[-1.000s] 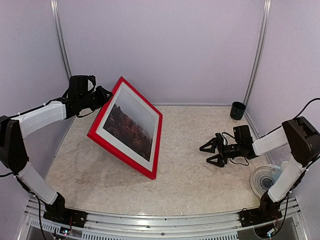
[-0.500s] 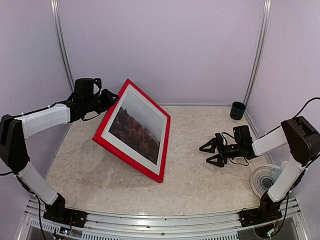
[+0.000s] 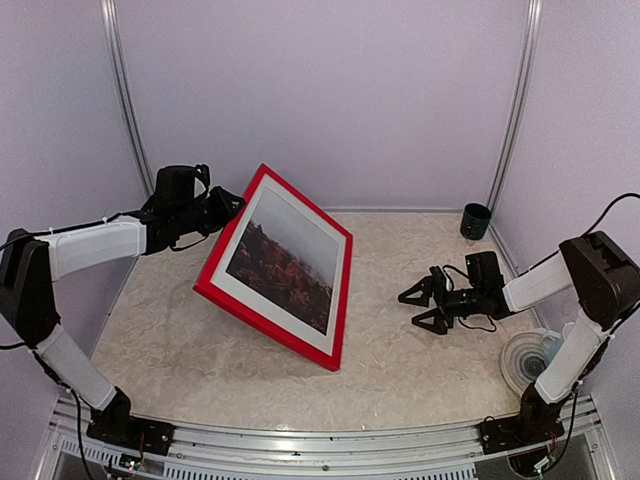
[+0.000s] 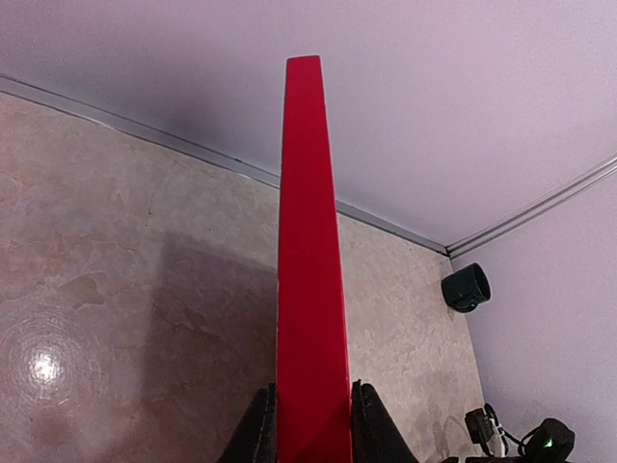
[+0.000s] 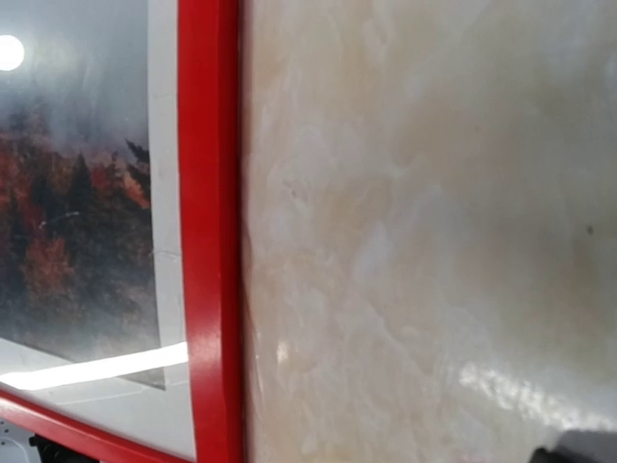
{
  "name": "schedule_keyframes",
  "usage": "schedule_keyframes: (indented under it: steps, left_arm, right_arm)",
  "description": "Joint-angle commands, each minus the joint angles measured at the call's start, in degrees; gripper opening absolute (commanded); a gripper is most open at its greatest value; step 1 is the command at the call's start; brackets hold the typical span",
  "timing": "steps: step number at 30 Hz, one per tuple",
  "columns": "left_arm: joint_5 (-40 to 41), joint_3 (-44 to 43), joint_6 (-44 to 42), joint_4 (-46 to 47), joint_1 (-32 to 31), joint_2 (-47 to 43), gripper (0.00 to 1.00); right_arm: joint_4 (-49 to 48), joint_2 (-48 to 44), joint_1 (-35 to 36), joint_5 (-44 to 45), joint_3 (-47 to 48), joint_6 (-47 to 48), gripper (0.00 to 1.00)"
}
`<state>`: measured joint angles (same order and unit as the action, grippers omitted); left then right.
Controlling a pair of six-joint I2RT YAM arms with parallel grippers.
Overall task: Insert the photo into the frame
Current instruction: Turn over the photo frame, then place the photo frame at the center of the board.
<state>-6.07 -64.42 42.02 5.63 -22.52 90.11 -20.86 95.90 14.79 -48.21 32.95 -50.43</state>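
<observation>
1. Now the left gripper [image 3: 222,205] is clenched on the frame's [image 3: 344,300] far-left edge, holding it tilted with its left side high, centre-left on the table [image 3: 420,380].
2. The photo [image 3: 285,260] sits inside the frame, face showing.
3. The right gripper [image 3: 410,310] is spread wide and empty, well apart on the right.
4. Insertion looks done; this seems the setting-down step.
5. Next probably calls for lowering the frame slowly, so its near corner does not skid, then letting go.
</observation>
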Motion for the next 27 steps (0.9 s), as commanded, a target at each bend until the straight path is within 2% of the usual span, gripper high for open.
schedule_keyframes:
  steps: [1,27]
  left_arm:
    - [1.7,1.5,-4.5,1.3,-1.2,0.8,0.0]
    - [3.2,7.1,-2.9,3.7,-3.4,-0.2,0.0]
  right_arm:
    - [-0.7,1.2,0.2,0.0,-0.3,0.2,0.99]
    - [-0.7,4.1,2.1,0.1,1.1,0.1,0.99]
